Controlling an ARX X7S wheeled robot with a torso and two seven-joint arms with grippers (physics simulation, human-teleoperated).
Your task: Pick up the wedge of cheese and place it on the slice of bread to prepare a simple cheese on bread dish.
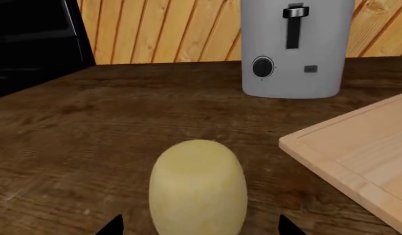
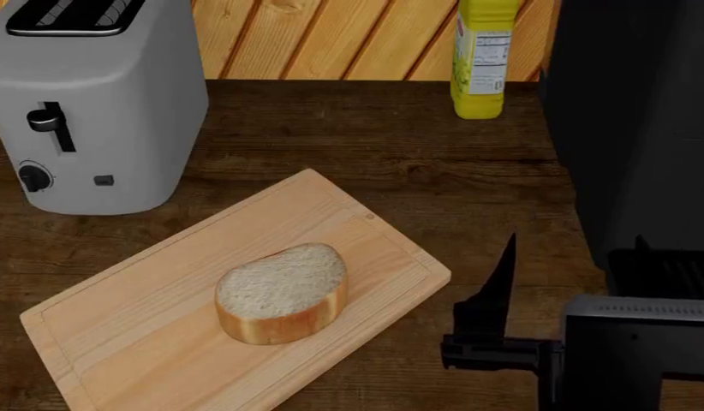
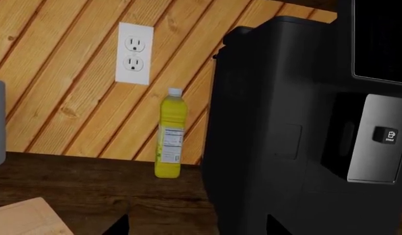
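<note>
The wedge of cheese (image 1: 197,183), a pale yellow rounded lump, rests on the dark wooden table in the left wrist view. My left gripper (image 1: 201,229) is open, one fingertip on either side of the cheese with a gap to each. Neither the cheese nor the left gripper shows in the head view. The slice of bread (image 2: 281,291) lies flat on the cutting board (image 2: 135,317). My right gripper (image 2: 501,287) hovers to the right of the board, open and holding nothing (image 3: 197,227).
A grey toaster (image 2: 95,103) (image 1: 296,46) stands at the back left, beyond the cheese. A yellow labelled bottle (image 2: 485,58) (image 3: 169,134) stands at the back wall. A large black appliance (image 2: 632,128) (image 3: 299,127) fills the right side. The board's corner (image 1: 357,152) lies close beside the cheese.
</note>
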